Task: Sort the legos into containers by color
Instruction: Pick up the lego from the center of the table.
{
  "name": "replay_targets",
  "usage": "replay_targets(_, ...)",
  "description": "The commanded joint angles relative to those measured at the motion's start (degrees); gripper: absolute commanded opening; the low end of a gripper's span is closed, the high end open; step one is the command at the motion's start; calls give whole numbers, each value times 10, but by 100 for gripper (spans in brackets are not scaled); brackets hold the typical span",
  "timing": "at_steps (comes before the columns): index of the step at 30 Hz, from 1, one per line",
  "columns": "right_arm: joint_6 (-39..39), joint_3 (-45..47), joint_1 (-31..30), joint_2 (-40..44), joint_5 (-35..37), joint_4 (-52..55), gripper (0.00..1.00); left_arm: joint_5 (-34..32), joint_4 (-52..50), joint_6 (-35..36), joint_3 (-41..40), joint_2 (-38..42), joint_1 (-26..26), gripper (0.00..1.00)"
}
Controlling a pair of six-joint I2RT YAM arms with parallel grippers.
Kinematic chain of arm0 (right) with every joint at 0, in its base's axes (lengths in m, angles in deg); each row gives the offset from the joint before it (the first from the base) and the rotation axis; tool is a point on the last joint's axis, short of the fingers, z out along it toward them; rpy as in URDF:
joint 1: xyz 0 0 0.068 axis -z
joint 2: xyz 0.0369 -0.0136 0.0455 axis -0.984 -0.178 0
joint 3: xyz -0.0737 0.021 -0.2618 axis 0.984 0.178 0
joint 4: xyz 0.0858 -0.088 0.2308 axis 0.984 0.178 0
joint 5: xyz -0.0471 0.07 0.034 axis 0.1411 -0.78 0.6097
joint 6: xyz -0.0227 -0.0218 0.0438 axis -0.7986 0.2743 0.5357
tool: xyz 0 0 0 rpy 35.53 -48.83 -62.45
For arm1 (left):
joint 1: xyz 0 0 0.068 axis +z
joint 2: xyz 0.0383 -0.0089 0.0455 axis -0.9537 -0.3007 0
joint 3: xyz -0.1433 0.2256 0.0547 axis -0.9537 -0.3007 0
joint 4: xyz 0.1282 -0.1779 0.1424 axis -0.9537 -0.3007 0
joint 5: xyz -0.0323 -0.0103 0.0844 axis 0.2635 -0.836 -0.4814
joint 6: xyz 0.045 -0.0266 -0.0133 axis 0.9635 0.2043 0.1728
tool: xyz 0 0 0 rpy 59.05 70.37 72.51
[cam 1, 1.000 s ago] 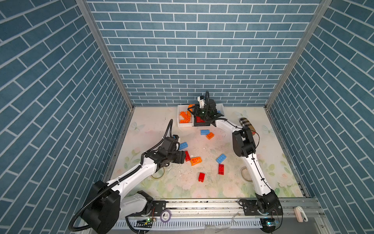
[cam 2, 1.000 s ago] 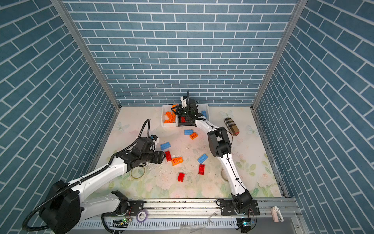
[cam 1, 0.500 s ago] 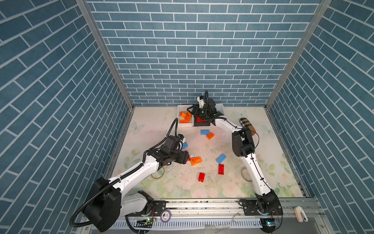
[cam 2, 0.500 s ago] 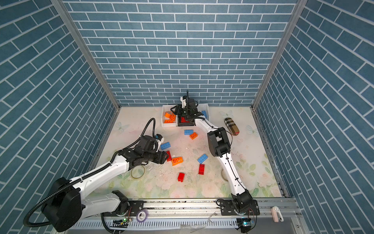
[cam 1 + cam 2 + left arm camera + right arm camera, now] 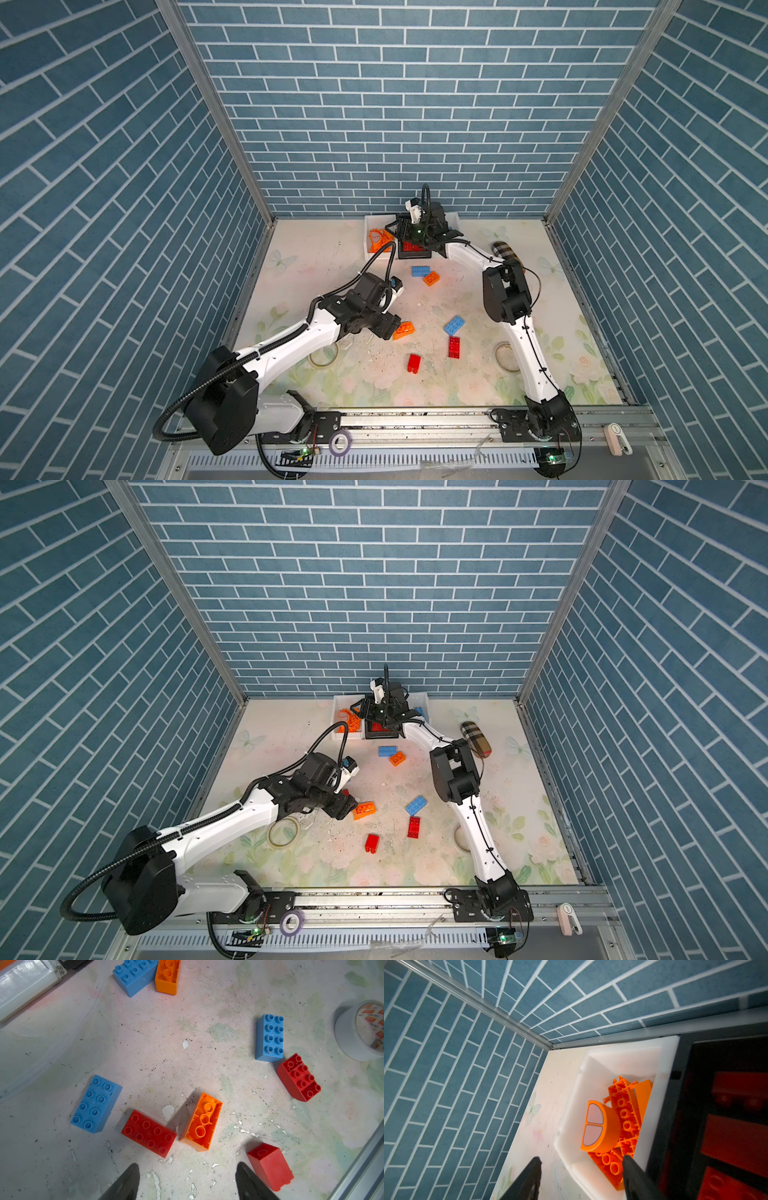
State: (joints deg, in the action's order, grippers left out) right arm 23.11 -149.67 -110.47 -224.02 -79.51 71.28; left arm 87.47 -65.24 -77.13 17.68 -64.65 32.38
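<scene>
My left gripper [image 5: 187, 1182] hangs open and empty above the mat, just short of an upside-down orange lego [image 5: 201, 1122] that lies next to a red lego [image 5: 148, 1133] and a blue lego [image 5: 95, 1103]. In a top view the left gripper [image 5: 390, 328] touches nothing. At the back wall my right gripper [image 5: 581, 1178] stands open and empty over the containers: a white bin [image 5: 629, 1053] with orange legos [image 5: 623, 1118] and a black bin [image 5: 683, 1088] with red legos. A second white bin [image 5: 455, 218] is mostly hidden by the arm.
More loose legos lie mid-mat: blue [image 5: 420, 271], orange [image 5: 431, 278], blue [image 5: 454, 325], red [image 5: 454, 346], red [image 5: 413, 363]. Clear tape rolls [image 5: 324, 357] [image 5: 505, 357] lie on the mat beside both arms. A plaid case [image 5: 505, 253] sits at the back right.
The right gripper's jaws have opened above the bins. The left arm has moved right, now covering the red and blue legos in the top views.
</scene>
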Motion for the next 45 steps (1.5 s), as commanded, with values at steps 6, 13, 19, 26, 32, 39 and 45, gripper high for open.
replay_targets(6,-11,135,20,143,-44,-70,63,-47,-4,54,35,-36,-50,76)
replay_targets(13,-2,284,40,246,-39,-115,64,-60,14,58,37,-77,-78,76)
replay_targets(19,1,392,56,324,-22,-124,65,-89,24,61,47,-112,-85,75)
replay_targets(26,4,513,62,400,6,-139,65,-94,19,69,68,-164,-86,69)
replay_targets(32,-9,556,71,432,20,-118,65,-80,12,73,78,-191,-86,65)
replay_targets(39,-33,565,76,459,36,-83,65,-88,3,71,85,-216,-87,63)
replay_targets(45,-48,567,82,473,47,-61,65,-88,1,68,93,-233,-86,59)
